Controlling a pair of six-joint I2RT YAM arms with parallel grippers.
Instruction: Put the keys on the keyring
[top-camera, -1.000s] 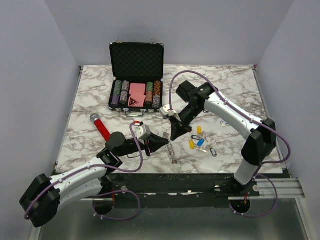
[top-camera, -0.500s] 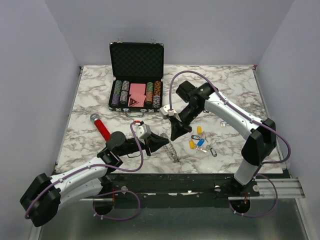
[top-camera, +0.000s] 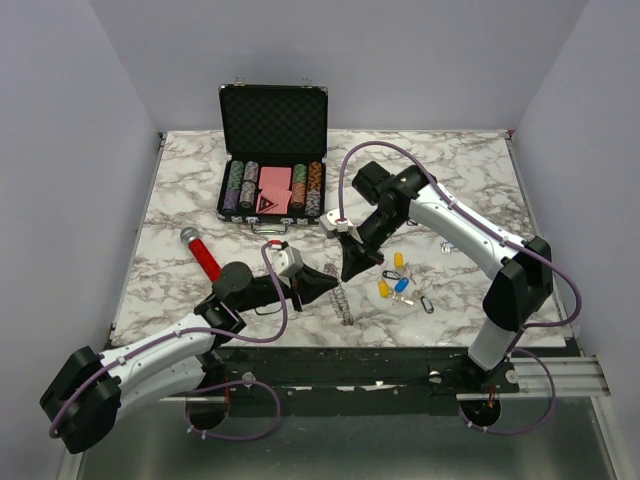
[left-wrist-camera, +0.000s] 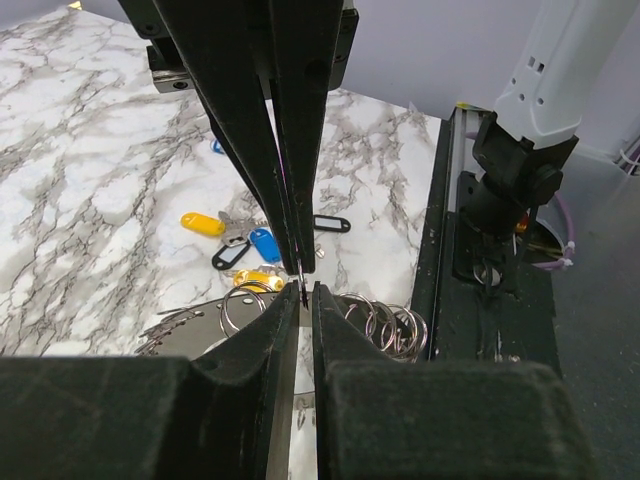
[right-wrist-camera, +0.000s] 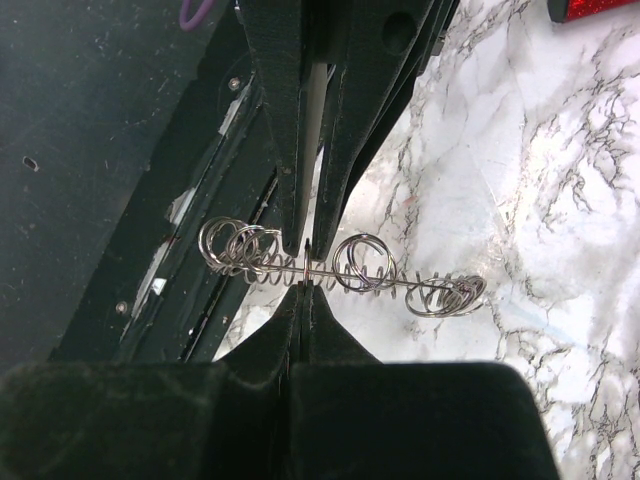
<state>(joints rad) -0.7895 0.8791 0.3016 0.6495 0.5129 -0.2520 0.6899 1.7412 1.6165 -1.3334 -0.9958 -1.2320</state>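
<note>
left pincer (top-camera: 333, 284): narrow gap, nipped on the keyring (top-camera: 345, 303); reaches in low from the left.
right pincer (top-camera: 351, 274): closed tight, pointing down, tips pinching the keyring's wire right where the left tips meet it.
keyring: by the worktop (top-camera: 450, 170) front edge, about mid-width, just left of the keys. The right wrist view shows it strung out sideways to both sides of the two pincers' tips, with small rings bunched along it.
keys (top-camera: 393, 284): loose cluster flat on the worktop, just right of the right pincer; yellow, blue and black heads. Apart from the keyring.
chip case (top-camera: 272, 120): open, at the back edge, left of centre.
red-handled tool (top-camera: 207, 260): lying left of the left pincer.
</note>
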